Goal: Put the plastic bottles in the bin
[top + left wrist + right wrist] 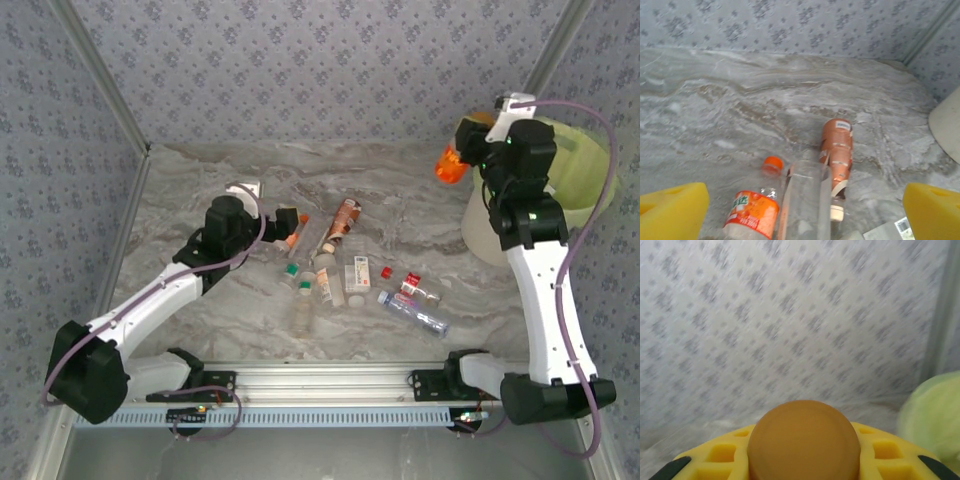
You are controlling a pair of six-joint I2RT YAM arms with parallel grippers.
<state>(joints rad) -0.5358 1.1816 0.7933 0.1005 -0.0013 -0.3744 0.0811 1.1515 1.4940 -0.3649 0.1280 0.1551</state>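
Clamped on a small orange plastic bottle (449,166), the right end effector (462,158) hangs just outside the round off-white, green-lined bin (487,232), whose mouth lies toward the right edge of the worktop (400,190).

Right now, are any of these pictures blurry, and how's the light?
Right wrist view: wallpaper smeared in diagonal streaks, green bin liner soft, the held orange bottle fairly crisp. Left wrist view: sharp, though the clear bottle barely stands out from the table. Top external view: even light, faint shadows.
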